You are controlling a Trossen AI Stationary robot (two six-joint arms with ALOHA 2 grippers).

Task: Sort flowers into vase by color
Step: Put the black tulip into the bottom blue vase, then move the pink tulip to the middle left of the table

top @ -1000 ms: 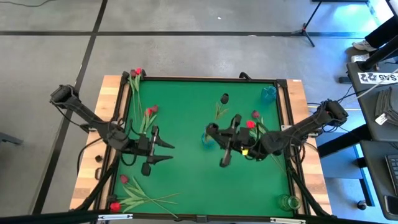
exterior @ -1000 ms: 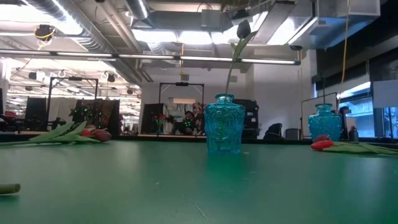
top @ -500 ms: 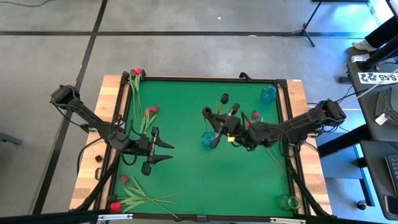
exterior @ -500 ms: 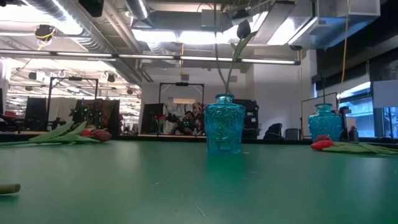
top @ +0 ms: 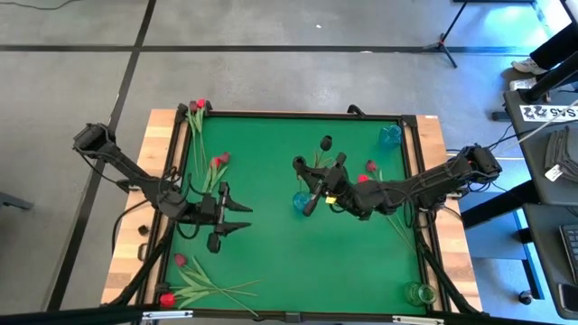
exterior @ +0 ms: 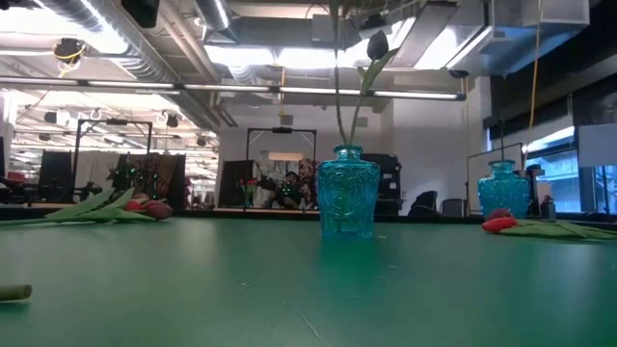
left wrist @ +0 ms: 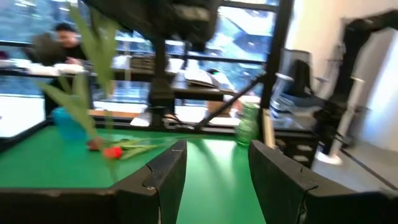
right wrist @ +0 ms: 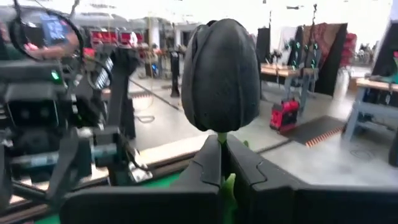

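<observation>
My right gripper [top: 307, 184] hovers above the middle blue vase [top: 299, 201], shut on a near-black tulip [right wrist: 221, 74]. In the low view that tulip's stem [exterior: 337, 92] runs down into the vase's mouth [exterior: 345, 148]. Another near-black tulip [exterior: 377, 43] stands in the same vase, leaning against its rim. My left gripper [top: 242, 219] waits open and empty over the table's left part. Red tulips [top: 218, 161] lie flat on the green mat. My right gripper pinches the near-black tulip's stem just below the head [right wrist: 221, 142] between its two fingers [right wrist: 205, 163]. The flower is upright, head above the fingers. The stem hangs below them and its lower end is inside the blue vase [exterior: 345, 193].
A second blue vase [top: 390, 135] stands at the far right corner and a green vase [top: 418, 293] at the near right corner. Loose tulips lie at the far left [top: 194, 108], the near left [top: 185, 275] and right of the middle vase [top: 369, 167].
My right gripper has carried the near-black tulip toward the table's far and left edges, until it came over the middle blue vase. In the low view the stem has come into sight and has straightened into the vase's mouth.
</observation>
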